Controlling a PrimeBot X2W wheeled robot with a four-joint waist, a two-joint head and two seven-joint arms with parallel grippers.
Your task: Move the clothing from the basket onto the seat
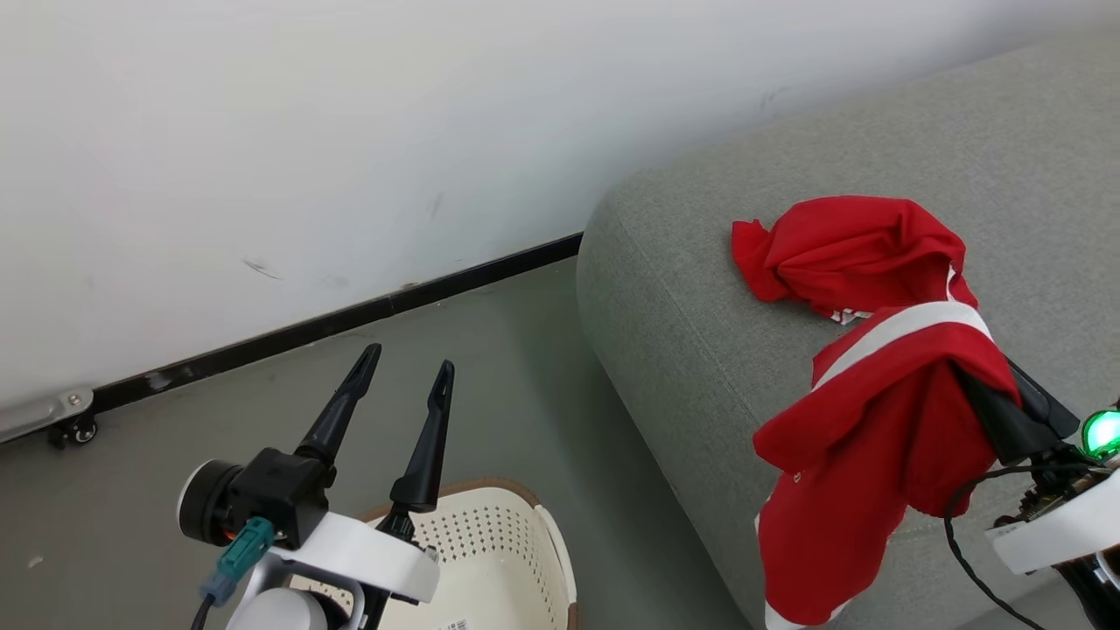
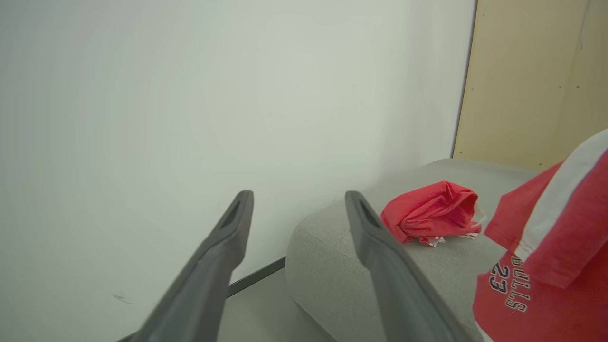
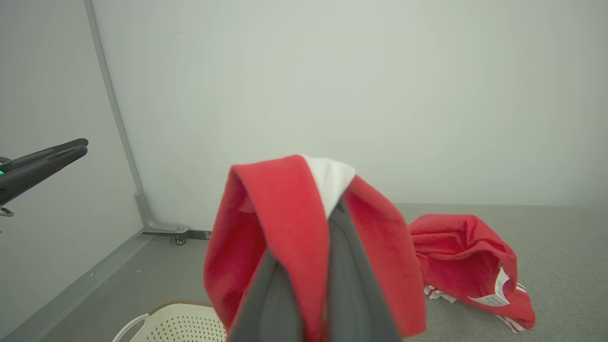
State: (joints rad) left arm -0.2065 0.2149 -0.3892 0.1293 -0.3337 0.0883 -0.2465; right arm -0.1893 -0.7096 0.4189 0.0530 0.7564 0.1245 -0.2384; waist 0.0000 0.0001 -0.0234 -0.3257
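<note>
One red garment (image 1: 844, 249) lies crumpled on the grey seat (image 1: 700, 315); it also shows as a red bundle (image 2: 432, 211) and, with a white tag, in the right wrist view (image 3: 468, 263). My right gripper (image 1: 984, 376) is shut on the second red garment (image 1: 862, 446), the one with a broad white stripe and "BULLS 23" print (image 2: 546, 266). It hangs draped over my fingers (image 3: 351, 285) above the seat's front edge. My left gripper (image 1: 407, 372) stands open and empty above the cream basket (image 1: 499, 542), left of the seat.
A white wall with a dark skirting strip (image 1: 350, 319) runs behind. Grey floor (image 1: 516, 350) lies between basket and seat. A small metal bracket with a caster (image 1: 66, 420) sits at the wall's foot on the left. A beige panel (image 2: 532, 80) stands beyond the seat.
</note>
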